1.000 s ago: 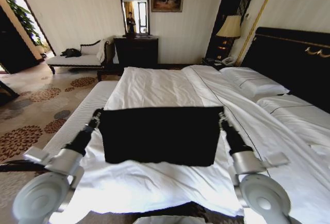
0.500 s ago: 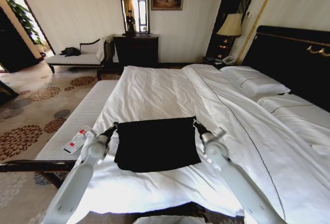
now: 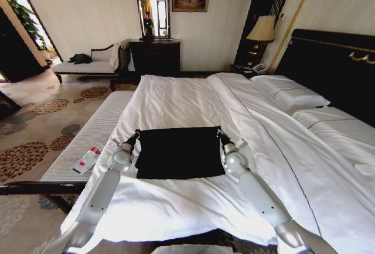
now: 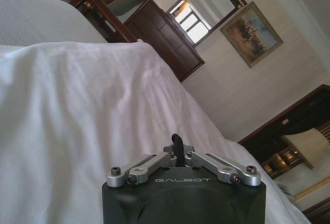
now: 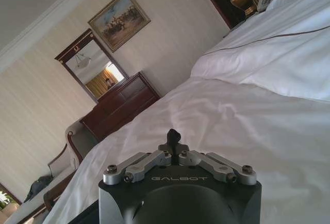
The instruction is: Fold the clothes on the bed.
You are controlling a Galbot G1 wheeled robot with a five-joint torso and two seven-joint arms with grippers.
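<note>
Two arms are reaching forward over the near part of the bed, one at each side of the clothes. Nearest, the white duvet is lying rumpled under the arms. The left gripper is sitting at the far left corner of the black T-shirt, and the right gripper is sitting at the far right corner. In the left wrist view the left gripper is showing its fingers pressed together into one dark tip, closed, with the duvet beyond; the right wrist view is showing the right gripper the same way. Each is pinching its corner of the shirt, as far as the head view is showing (the contact itself is small and dark against the cloth).

The shirt is stretched up between the grippers as a plain black rectangle, no lettering facing up, small against the bedding. On the robot's left a narrow white bench is running along the bed, carrying a small bottle with a red band. Farther on, pillows are resting by the dark headboard, and a lamp is standing against the far wall.
</note>
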